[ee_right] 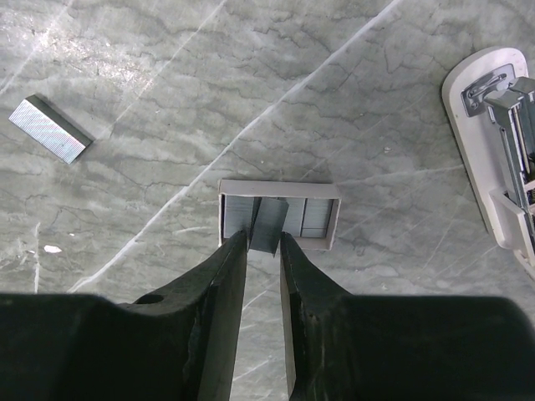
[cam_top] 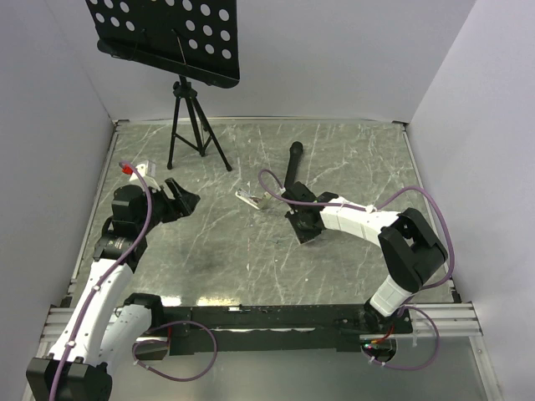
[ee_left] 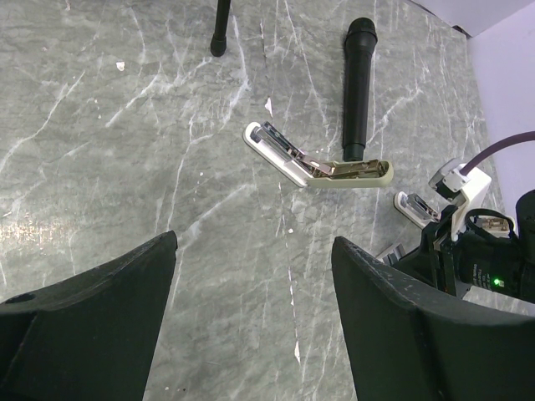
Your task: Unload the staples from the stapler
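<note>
The stapler (cam_top: 253,199) lies swung open in a wide V on the marbled surface (cam_top: 251,259) near the middle, with its white base and metal magazine both exposed. It sits just left of the right end effector (cam_top: 303,227) and apart from it. In the right wrist view, only one end of the stapler (ee_right: 500,159) shows at the right edge. That end effector (ee_right: 263,246) has its fingers drawn close together, pinching a tilted staple strip (ee_right: 269,219) between the tips. The strip is directly over a small staple box (ee_right: 334,219) that rests flat on the surface with more staples in it. A second, loose strip (ee_right: 50,128) lies well to the other side of the box. A black microphone (cam_top: 292,163) lies beyond the stapler, its near end close to the hinge. The left end effector (cam_top: 180,199) sits well to the left of the stapler, level with it, its fingers spread wide and holding nothing. From its wrist camera, the stapler (ee_left: 318,163) lies ahead between the two dark fingers (ee_left: 92,317). A tripod stand (cam_top: 188,125) is at the far left of the surface.
</note>
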Robot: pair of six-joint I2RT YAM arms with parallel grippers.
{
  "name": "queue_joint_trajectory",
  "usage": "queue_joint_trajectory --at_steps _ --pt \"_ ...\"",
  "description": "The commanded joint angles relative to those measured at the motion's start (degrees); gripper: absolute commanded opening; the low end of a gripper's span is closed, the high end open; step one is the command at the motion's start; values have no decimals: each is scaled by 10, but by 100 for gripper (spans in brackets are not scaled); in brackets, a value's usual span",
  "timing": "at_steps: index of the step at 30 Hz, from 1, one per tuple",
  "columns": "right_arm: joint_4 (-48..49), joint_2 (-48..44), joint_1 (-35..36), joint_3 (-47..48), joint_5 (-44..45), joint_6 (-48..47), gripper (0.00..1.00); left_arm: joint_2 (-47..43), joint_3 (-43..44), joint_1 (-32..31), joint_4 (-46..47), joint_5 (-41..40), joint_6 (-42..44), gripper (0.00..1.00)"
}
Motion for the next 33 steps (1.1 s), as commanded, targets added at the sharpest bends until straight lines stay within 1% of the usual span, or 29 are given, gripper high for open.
queue_joint_trajectory --at_steps 1,13,33 --pt "-2 -2 -5 19 4 3 31 -8 24 -2 9 -1 6 79" --pt "-12 6 -7 27 24 2 28 -9 23 -2 9 -2 6 79" --pt "-12 12 -8 42 14 9 26 -7 24 -2 9 -2 6 79"
